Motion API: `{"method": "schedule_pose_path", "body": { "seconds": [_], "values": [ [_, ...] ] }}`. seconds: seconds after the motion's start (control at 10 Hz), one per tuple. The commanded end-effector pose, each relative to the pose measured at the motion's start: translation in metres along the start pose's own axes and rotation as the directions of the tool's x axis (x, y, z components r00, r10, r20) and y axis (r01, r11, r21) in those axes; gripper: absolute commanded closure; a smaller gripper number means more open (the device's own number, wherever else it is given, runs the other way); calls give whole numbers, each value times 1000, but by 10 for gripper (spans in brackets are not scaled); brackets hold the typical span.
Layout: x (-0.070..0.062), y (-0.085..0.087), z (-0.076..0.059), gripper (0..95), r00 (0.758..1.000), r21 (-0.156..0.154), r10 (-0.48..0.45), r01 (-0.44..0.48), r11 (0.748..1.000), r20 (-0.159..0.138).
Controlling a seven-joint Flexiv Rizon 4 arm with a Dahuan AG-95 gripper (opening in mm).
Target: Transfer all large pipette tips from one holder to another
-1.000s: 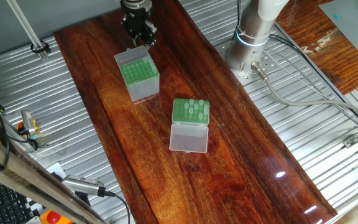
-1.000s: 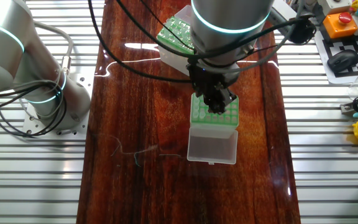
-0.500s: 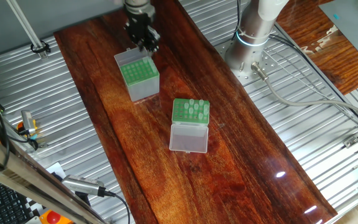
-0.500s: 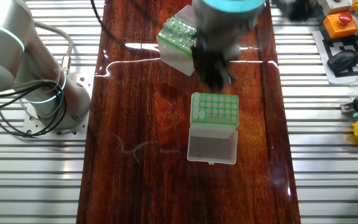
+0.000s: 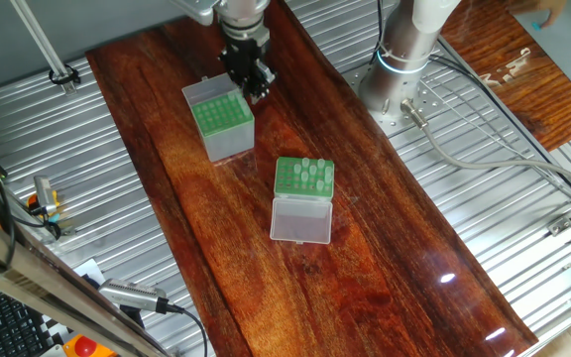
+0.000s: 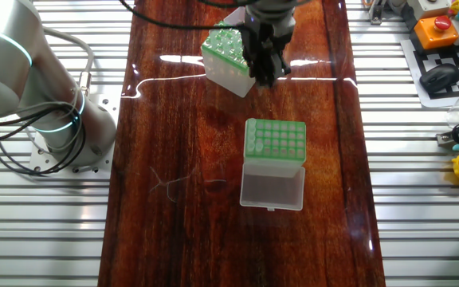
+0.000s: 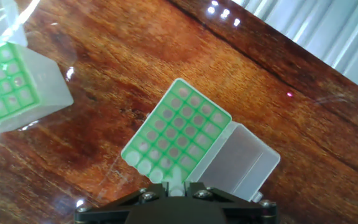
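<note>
The fingers (image 6: 259, 65) hang dark and close together above the tabletop (image 5: 385, 248). No view shows whether a tip sits between them, so I cannot tell if they grip anything. In the hand view only the black base of the hand shows at the bottom edge, with a whitish blur just above it.

In the other fixed view the fingers overlap the right edge of the whitish box (image 6: 231, 78), whose green rack carries a cluster of large pipette tips (image 6: 228, 44). In one fixed view those tips fill the rows farthest from the box's clear lid (image 5: 300, 220), which lies open and flat on the wood.

The grey box (image 5: 228, 142) stands well apart from the whitish one, its whitish lid (image 6: 271, 187) folded open on the tabletop. Most of its green rack holes are bare; a few transferred tips (image 6: 253, 144) stand in a single line along one edge — the edge next to the hinge side, not opposite it. The hand view shows this same line as pale discs.
</note>
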State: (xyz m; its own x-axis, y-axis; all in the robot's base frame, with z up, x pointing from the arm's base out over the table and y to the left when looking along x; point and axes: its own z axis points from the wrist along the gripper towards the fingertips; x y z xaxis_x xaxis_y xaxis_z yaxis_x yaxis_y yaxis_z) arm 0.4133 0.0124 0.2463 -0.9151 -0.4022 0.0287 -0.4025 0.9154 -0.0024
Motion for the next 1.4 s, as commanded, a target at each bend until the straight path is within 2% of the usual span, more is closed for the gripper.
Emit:
{"method": "schedule_pose_path", "body": {
  "seconds": [0.1,0.2,0.3,0.4,0.5,0.7,0.9,1.0,1.1,1.2,1.3,1.4],
  "values": [
    [0,9,1,760,992,-70,-123,125,990,39],
    [-5,31,5,760,995,-64,-95,97,993,31],
    [-12,62,11,760,998,-48,-57,57,997,11],
    [-13,85,17,760,1000,-35,-1,1,999,-6],
    [-10,85,18,760,1000,-36,23,-23,999,-1],
    [-10,85,18,760,1000,-47,-20,20,999,-6],
    [-10,85,18,760,998,-89,-63,64,994,15],
    [-17,104,26,760,998,-100,-54,57,993,25],
    [-24,128,35,760,999,-90,-30,32,995,16],
    [-27,143,42,760,1000,-73,-20,21,997,7],
    [-28,149,47,760,1000,-56,-13,13,998,-1],
    [-28,149,47,760,1000,-53,-4,4,999,4]
  ]
}}
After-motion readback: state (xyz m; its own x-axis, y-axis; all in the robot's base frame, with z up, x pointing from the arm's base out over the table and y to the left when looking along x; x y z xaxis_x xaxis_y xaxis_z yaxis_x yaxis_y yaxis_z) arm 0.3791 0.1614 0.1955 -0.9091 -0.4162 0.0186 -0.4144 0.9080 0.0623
